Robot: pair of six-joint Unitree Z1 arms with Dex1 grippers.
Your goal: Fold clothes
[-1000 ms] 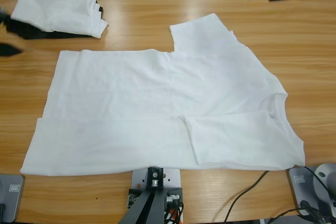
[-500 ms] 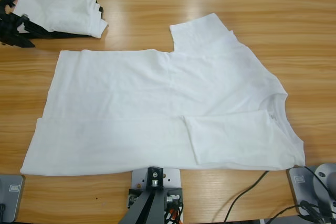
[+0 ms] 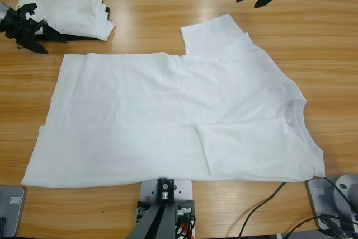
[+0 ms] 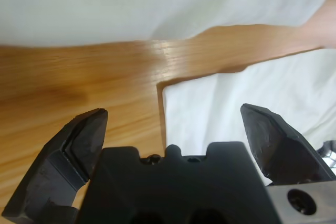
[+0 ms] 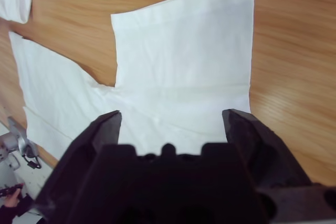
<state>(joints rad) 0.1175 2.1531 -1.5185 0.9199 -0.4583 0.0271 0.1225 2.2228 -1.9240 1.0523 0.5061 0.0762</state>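
Note:
The white T-shirt [image 3: 168, 116] lies spread flat on the wooden table [image 3: 313, 37], collar to the right. Its near sleeve is folded in over the body and its far sleeve [image 3: 215, 34] sticks out toward the back. My left gripper [image 3: 34, 29] hovers open at the table's left edge, just off the shirt's far-left corner. The left wrist view shows that corner [image 4: 220, 108] between the open jaws [image 4: 173, 114]. My right gripper [image 3: 249, 3] hangs open over the back edge beyond the far sleeve. That sleeve [image 5: 184, 51] lies ahead of it [image 5: 173, 115].
A folded white garment [image 3: 64, 9] rests on a folded black one [image 3: 72, 36] at the back left, right beside my left gripper. White cloth [image 4: 157, 3] fills the top of the left wrist view. Cables [image 3: 263, 205] trail off the front right edge.
My left gripper has come in from the left edge toward the shirt's corner. My right gripper has moved left and down from the top right corner toward the far sleeve. The shirt has not moved.

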